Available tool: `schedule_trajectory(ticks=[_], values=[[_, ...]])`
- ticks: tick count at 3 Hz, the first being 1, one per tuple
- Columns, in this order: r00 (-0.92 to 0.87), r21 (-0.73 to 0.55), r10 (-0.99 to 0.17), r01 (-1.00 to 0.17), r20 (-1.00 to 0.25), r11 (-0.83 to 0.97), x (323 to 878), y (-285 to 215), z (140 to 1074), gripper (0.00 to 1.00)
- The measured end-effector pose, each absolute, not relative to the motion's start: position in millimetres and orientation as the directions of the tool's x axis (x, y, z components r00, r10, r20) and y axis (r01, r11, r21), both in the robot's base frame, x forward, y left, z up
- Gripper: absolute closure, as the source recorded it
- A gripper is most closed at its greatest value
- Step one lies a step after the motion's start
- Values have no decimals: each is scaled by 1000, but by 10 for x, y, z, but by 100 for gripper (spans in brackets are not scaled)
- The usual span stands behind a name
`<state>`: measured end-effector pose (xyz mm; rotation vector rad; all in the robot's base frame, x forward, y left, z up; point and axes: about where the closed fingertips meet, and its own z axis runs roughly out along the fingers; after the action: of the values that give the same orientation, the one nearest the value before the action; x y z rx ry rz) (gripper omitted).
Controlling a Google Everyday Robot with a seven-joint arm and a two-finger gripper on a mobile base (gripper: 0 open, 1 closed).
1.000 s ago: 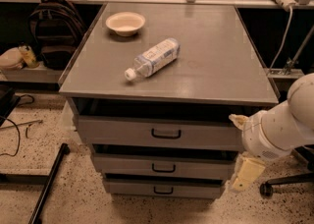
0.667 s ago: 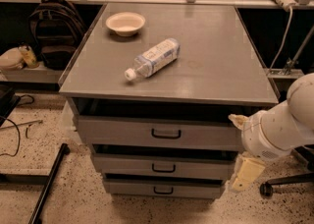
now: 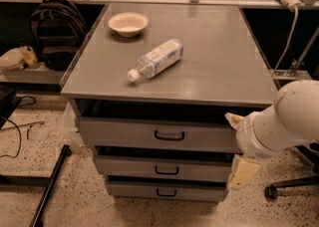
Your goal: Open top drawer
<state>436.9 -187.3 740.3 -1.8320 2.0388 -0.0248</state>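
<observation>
Cream plastic fingers of the gripper were seen spread apart, with nothing held, at the right-hand end of the top drawer. Against the views from a second before, a slight displacement of the gripper and the white arm was noted, but the drawer front was unmoved. The black loop handle was found at about 9 o'clock from the gripper, well apart and ungrasped. It was judged that the pull had not been begun and that a leftward reach was required. At 11 o'clock, on the cabinet top, a lying bottle and a bowl were recorded unchanged.
</observation>
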Motion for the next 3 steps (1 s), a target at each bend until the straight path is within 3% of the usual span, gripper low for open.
schedule_trajectory(ticks=[3], values=[[-57,-246,-956,-960,-287,131,4835,-1859,6908,0]])
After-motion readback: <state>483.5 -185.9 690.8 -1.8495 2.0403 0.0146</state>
